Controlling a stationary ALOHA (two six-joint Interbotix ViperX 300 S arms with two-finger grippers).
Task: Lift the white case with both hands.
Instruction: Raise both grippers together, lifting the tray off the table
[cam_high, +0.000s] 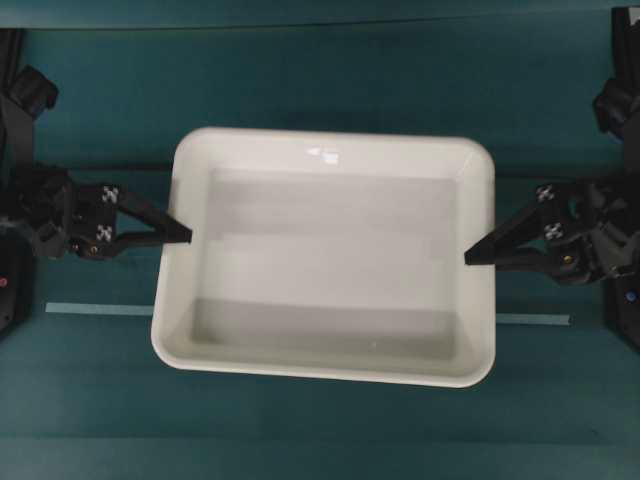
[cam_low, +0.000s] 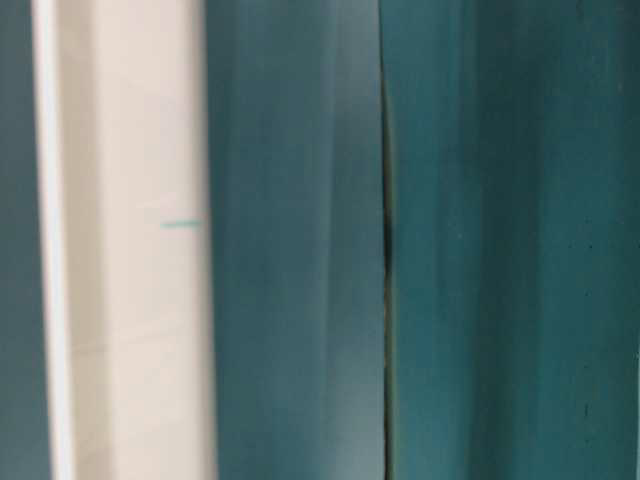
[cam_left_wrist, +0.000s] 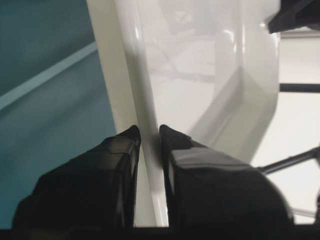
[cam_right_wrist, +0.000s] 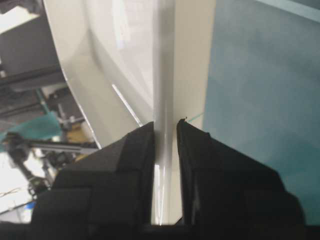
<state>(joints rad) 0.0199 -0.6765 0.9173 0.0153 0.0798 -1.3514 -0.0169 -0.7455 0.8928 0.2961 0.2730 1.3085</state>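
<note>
the work surface is a teal tabletop (cam_high: 330, 60), with a thin pale tape strip (cam_high: 100, 310) running across it and passing under the tray in the overhead view. no brand name, label or readable writing is visible; the only markings are small white square markers on each gripper body.

left arm: the left gripper (cam_high: 186, 236) reaches in from the left edge of the overhead view, roughly level, pointing toward the centre. in the left wrist view its two black fingers (cam_left_wrist: 120, 165) stand close together with the rolled rim between them, one finger outside the wall and one inside. the gripper is closed narrow, pinching the rim of the white case (cam_high: 330, 150).

right arm: the right gripper (cam_high: 470, 258) reaches in from the right edge, mirrored to the left one. in the right wrist view its fingers (cam_right_wrist: 210, 170) also straddle the rim, one on each side and touching it. this gripper is likewise clamped narrow on the case.

the white case sits in the middle of the overhead view, between the two grippers, held at the middle of its two short sides. its inner floor is flat, slightly grey and holds nothing. a small bright reflection lies on the far rim.

the table-level view is blurred; it shows a white vertical band (cam_low: 120, 250) beside teal, and the grippers cannot be made out there.
</note>
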